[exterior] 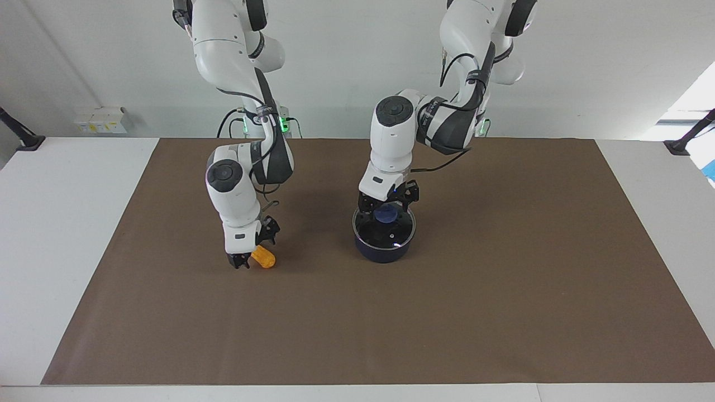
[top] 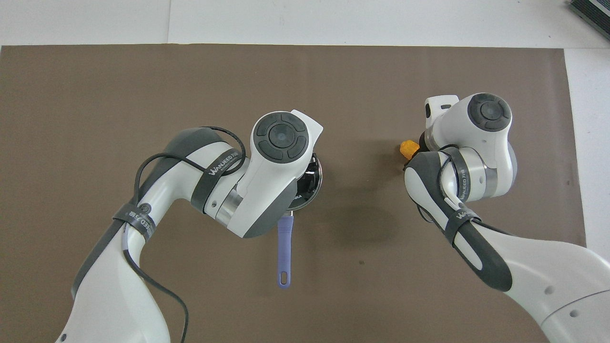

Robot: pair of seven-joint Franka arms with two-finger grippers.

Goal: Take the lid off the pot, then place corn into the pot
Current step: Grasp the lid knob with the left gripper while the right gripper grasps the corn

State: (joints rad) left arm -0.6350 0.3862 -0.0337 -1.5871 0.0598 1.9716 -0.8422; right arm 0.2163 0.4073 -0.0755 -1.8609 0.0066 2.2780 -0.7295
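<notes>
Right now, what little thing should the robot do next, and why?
Probably close the left gripper on the blue knob of the lid, then lift. It is open around the knob, and the lid lies on the pot, so nothing can go in yet. The right gripper is open too, down at the corn on the mat, ready to pick it up.

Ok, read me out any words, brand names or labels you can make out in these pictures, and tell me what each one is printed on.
"WANJEED": on the dark strap around the left arm, overhead view.
Strap around the right arm: lettering mostly hidden by the curve, not readable.
White letters on the lid, beside the left arm's wrist: mostly covered, not readable.
Lettering on the left arm's lower strap: too small to read.
Boxes by the wall: labels too small to read.
</notes>
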